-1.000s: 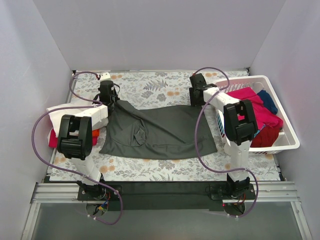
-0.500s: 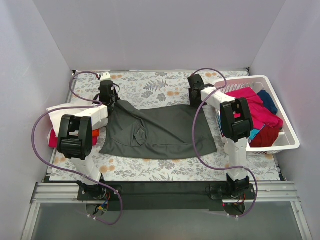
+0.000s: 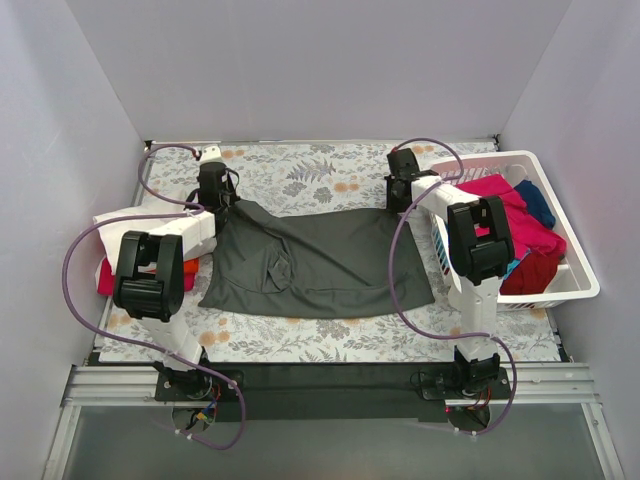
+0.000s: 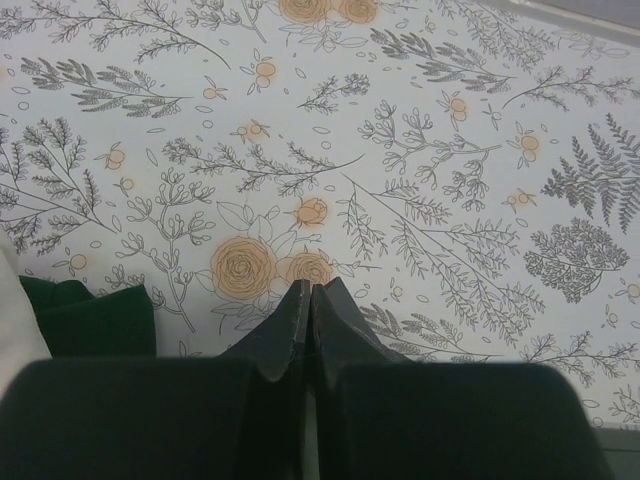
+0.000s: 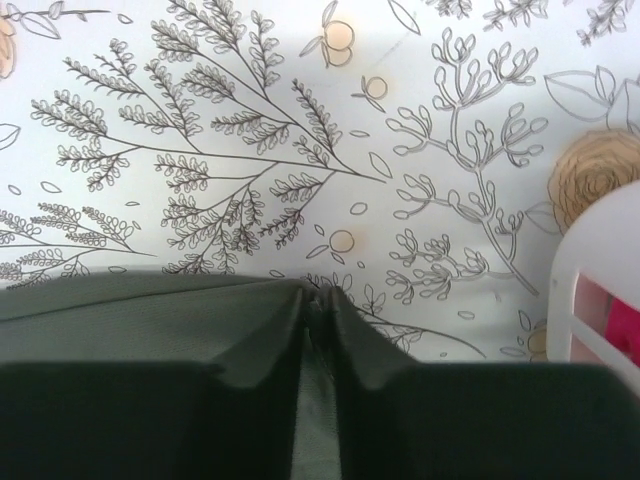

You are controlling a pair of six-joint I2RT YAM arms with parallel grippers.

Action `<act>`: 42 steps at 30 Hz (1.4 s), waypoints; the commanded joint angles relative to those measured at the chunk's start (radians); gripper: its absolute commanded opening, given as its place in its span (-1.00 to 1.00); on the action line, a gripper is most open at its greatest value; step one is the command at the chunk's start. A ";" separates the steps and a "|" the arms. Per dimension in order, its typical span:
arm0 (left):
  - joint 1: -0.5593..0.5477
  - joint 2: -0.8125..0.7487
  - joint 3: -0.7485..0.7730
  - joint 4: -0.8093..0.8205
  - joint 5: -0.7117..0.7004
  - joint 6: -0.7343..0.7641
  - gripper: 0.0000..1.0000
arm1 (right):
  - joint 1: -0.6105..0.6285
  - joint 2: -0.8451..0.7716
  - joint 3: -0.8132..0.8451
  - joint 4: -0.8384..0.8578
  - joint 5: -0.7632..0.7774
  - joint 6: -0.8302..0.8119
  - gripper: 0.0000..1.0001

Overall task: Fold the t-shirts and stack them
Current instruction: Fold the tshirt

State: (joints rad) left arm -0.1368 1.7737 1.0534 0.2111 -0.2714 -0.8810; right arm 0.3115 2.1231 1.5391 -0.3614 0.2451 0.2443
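At right, white slatted plastic basket (image 3: pixel 578 288) held bunched pink, navy & maroon cloth tees (image 3: pixel 510 225). Dark grey cloth t-shirt (image 3: pixel 320 262) lay spread left of it. L gripper (image 4: pixel 308 300) pinched its far-left corner; R gripper (image 5: pixel 316 300), wider 1 s before, had closed on far-right corner.

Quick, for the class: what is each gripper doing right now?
Left gripper: closed on the dark grey t-shirt, far left corner.
Right gripper: closed on the same t-shirt, far right corner.

Fingers of my left end effector (image 4: pixel 308 295) and right end effector (image 5: pixel 315 297): matt, dark, smooth-faced. The dark grey t-shirt (image 3: pixel 320 265) is soft matt cloth, lightly creased. The worktop (image 3: pixel 300 175) carries a smooth, matt covering printed with flowers and leaves, and the basket (image 3: pixel 578 240) is smooth white slatted plastic.
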 commanded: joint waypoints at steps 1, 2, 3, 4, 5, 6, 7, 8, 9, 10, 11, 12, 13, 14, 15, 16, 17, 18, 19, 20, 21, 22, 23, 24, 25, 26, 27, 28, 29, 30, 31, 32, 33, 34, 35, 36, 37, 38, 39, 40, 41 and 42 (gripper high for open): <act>-0.003 -0.086 -0.009 0.020 0.018 -0.007 -1.00 | -0.032 0.054 -0.068 -0.079 -0.021 0.004 -0.88; -0.001 -0.088 -0.009 0.019 0.024 -0.012 -1.00 | -0.034 0.051 -0.066 -0.077 -0.020 -0.003 -0.95; -0.003 -0.089 -0.009 0.020 0.032 -0.015 -1.00 | -0.034 0.048 -0.063 -0.077 -0.018 -0.005 -0.97; -0.003 -0.091 -0.010 0.020 0.058 -0.019 -1.00 | -0.032 0.043 -0.059 -0.079 -0.021 -0.007 -0.97; -0.003 -0.092 -0.010 0.024 0.072 -0.024 -1.00 | -0.032 0.028 -0.059 -0.076 -0.023 -0.013 -0.97; -0.003 -0.094 -0.013 0.027 0.089 -0.032 -1.00 | -0.032 0.018 -0.060 -0.067 -0.024 -0.016 -0.97; -0.003 -0.099 -0.015 0.028 0.110 -0.035 -1.00 | -0.032 0.005 -0.065 -0.059 -0.023 -0.020 -0.97; -0.003 -0.103 -0.016 0.036 0.118 -0.039 -1.00 | -0.032 -0.026 -0.080 -0.053 -0.024 -0.028 -0.97; -0.004 -0.108 -0.027 0.040 0.123 -0.047 -1.00 | -0.032 -0.044 -0.091 -0.041 -0.024 -0.031 -0.97; -0.003 -0.120 -0.033 0.043 0.124 -0.050 -1.00 | -0.032 -0.066 -0.103 -0.030 -0.026 -0.039 -0.97; -0.003 -0.126 -0.038 0.053 0.124 -0.053 -1.00 | -0.032 -0.109 -0.132 -0.022 -0.029 -0.040 -0.97; -0.001 -0.134 -0.047 0.054 0.123 -0.058 -1.00 | -0.032 -0.132 -0.148 -0.002 -0.038 -0.043 -0.97; -0.003 -0.141 -0.050 0.057 0.126 -0.062 -1.00 | -0.032 -0.152 -0.160 0.004 -0.043 -0.046 -0.97; -0.003 -0.154 -0.052 0.060 0.135 -0.064 -1.00 | -0.032 -0.188 -0.172 0.007 -0.044 -0.051 -0.97; -0.003 -0.158 -0.053 0.060 0.141 -0.064 -1.00 | -0.032 -0.204 -0.191 0.010 -0.047 -0.053 -0.97; -0.003 -0.161 -0.056 0.060 0.146 -0.068 -1.00 | -0.034 -0.219 -0.201 0.016 -0.050 -0.054 -0.97; -0.003 -0.166 -0.058 0.060 0.149 -0.069 -1.00 | -0.032 -0.239 -0.209 0.016 -0.055 -0.059 -0.97; -0.003 -0.166 -0.059 0.059 0.153 -0.072 -1.00 | -0.032 -0.250 -0.223 0.016 -0.067 -0.060 -0.97; -0.001 -0.168 -0.067 0.059 0.155 -0.075 -1.00 | -0.031 -0.259 -0.230 0.018 -0.073 -0.065 -0.97; -0.003 -0.171 -0.075 0.057 0.153 -0.078 -1.00 | -0.031 -0.279 -0.240 0.019 -0.078 -0.066 -0.97; -0.003 -0.181 -0.084 0.056 0.147 -0.081 -1.00 | -0.031 -0.290 -0.252 0.022 -0.081 -0.068 -0.97; -0.001 -0.186 -0.095 0.057 0.141 -0.082 -1.00 | -0.028 -0.304 -0.276 0.024 -0.081 -0.069 -0.97; -0.003 -0.194 -0.122 0.062 0.138 -0.088 -1.00 | -0.026 -0.331 -0.290 0.025 -0.079 -0.071 -0.97; -0.003 -0.215 -0.136 0.063 0.135 -0.093 -1.00 | -0.025 -0.348 -0.306 0.027 -0.078 -0.071 -0.97; -0.003 -0.224 -0.151 0.065 0.127 -0.096 -1.00 | -0.023 -0.363 -0.333 0.029 -0.078 -0.071 -0.97; -0.003 -0.238 -0.180 0.063 0.127 -0.101 -1.00 | -0.020 -0.397 -0.349 0.029 -0.079 -0.069 -0.97; -0.001 -0.250 -0.197 0.063 0.126 -0.113 -1.00 | -0.020 -0.416 -0.362 0.032 -0.082 -0.069 -0.97; -0.003 -0.276 -0.211 0.062 0.127 -0.118 -1.00 | -0.015 -0.434 -0.379 0.032 -0.084 -0.069 -0.97; -0.003 -0.292 -0.226 0.059 0.126 -0.122 -1.00 | -0.009 -0.469 -0.410 0.032 -0.086 -0.069 -0.97; -0.003 -0.306 -0.262 0.060 0.124 -0.134 -1.00 | -0.008 -0.489 -0.428 0.033 -0.089 -0.068 -0.97; -0.003 -0.338 -0.277 0.057 0.110 -0.136 -1.00 | -0.005 -0.506 -0.444 0.032 -0.089 -0.071 -0.97; -0.003 -0.355 -0.295 0.053 0.107 -0.141 -1.00 | -0.002 -0.537 -0.474 0.032 -0.092 -0.069 -0.97; -0.003 -0.373 -0.321 0.051 0.106 -0.148 -1.00 | 0.000 -0.554 -0.488 0.032 -0.098 -0.071 -0.97; -0.003 -0.388 -0.335 0.045 0.106 -0.154 -1.00 | 0.001 -0.569 -0.502 0.032 -0.101 -0.073 -0.97; -0.003 -0.426 -0.348 0.033 0.112 -0.159 -1.00 | 0.004 -0.597 -0.519 0.032 -0.099 -0.073 -0.97; -0.003 -0.445 -0.361 0.030 0.118 -0.164 -1.00 | 0.006 -0.612 -0.546 0.032 -0.104 -0.074 -0.97; -0.004 -0.463 -0.392 0.027 0.120 -0.174 -1.00 | 0.006 -0.624 -0.562 0.030 -0.105 -0.077 -0.97; -0.004 -0.485 -0.404 0.016 0.118 -0.177 -1.00 | 0.011 -0.646 -0.573 0.030 -0.109 -0.079 -0.97; -0.003 -0.523 -0.421 0.008 0.118 -0.184 -1.00 | 0.012 -0.657 -0.595 0.027 -0.110 -0.079 -0.97; -0.004 -0.546 -0.447 0.001 0.117 -0.196 -1.00 | 0.014 -0.669 -0.606 0.026 -0.109 -0.079 -0.97; -0.004 -0.566 -0.464 -0.018 0.113 -0.202 -1.00 | 0.017 -0.695 -0.617 0.026 -0.110 -0.079 -0.97; -0.004 -0.606 -0.478 -0.024 0.118 -0.207 -1.00 | 0.017 -0.707 -0.638 0.027 -0.106 -0.079 -0.97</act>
State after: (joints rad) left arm -0.1394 1.2591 0.6151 0.2283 -0.1455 -1.0573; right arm 0.3241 1.4719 0.9352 -0.3401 0.1410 0.1783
